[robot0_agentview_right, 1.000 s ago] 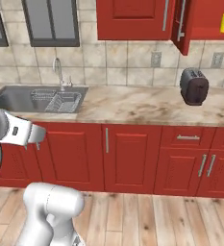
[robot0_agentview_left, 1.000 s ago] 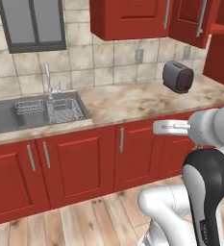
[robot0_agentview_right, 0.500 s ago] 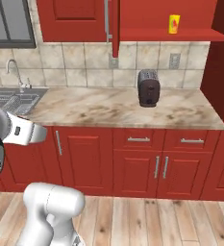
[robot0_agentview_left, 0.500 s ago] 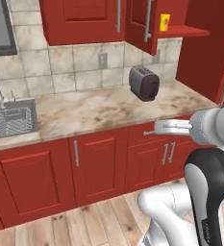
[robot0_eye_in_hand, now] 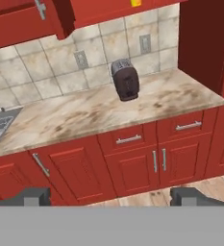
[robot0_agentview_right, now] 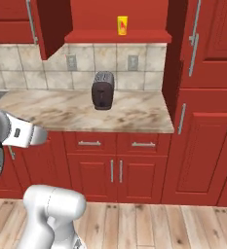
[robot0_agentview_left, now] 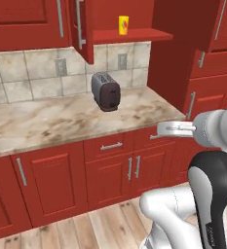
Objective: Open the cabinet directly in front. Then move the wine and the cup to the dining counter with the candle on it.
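- Cabinet (robot0_agentview_right: 51, 29) open, cup (robot0_agentview_right: 122, 25) top centre on its shelf (robot0_agentview_right: 117, 37).
- Toaster (robot0_agentview_right: 102, 90) mid-frame on worktop (robot0_agentview_right: 85, 111), below.
- Gripper (robot0_eye_in_hand: 111, 197) fingers apart, empty, bottom edge.

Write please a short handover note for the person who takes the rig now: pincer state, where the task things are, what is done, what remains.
Pincer: open and empty, held low in front of the base cabinets, far from the shelf.
Cabinet: door already open, red inner shelf exposed above the toaster.
Cup: yellow, standing upright on that shelf, untouched.
Wine, dining counter and candle: not located from here.
Done: opening the cabinet.
Left: reach up to the shelf, take the cup, find the wine, and carry both to the dining counter with the candle.
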